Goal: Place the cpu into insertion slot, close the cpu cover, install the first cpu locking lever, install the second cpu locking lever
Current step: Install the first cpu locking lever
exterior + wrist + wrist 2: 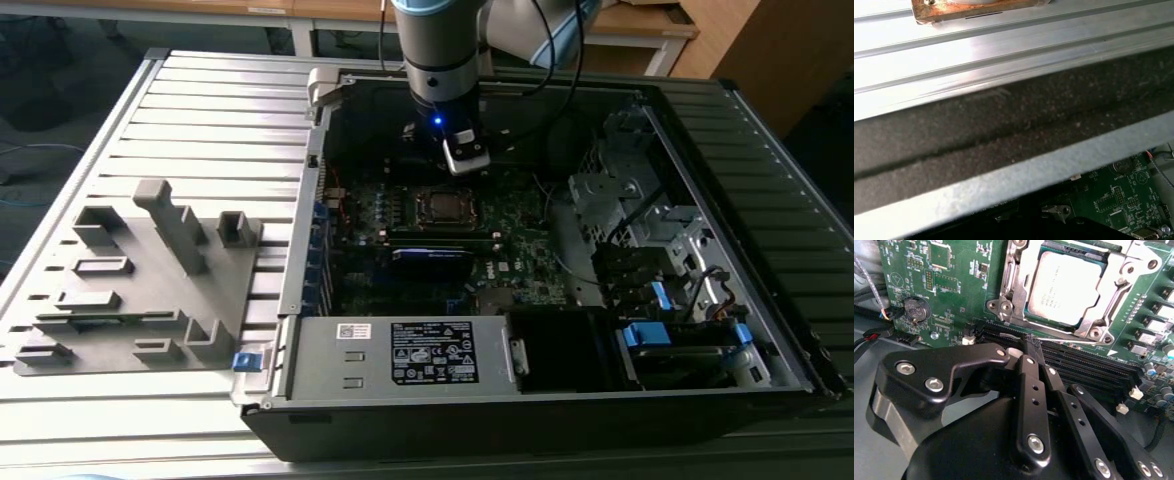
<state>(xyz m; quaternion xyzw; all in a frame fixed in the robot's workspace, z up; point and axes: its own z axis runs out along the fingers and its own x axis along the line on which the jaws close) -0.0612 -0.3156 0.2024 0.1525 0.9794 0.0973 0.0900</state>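
One cpu (1064, 287) lies flat in its socket on the green motherboard (954, 295), and the one cpu cover (1010, 282) lies down around it as a silver frame. The single gripper (1031, 342) hovers just beside the socket, over the black memory slots (1089, 365), its fingers together and holding nothing. One open computer case (534, 415) rests on the slatted tabletop (200, 120).
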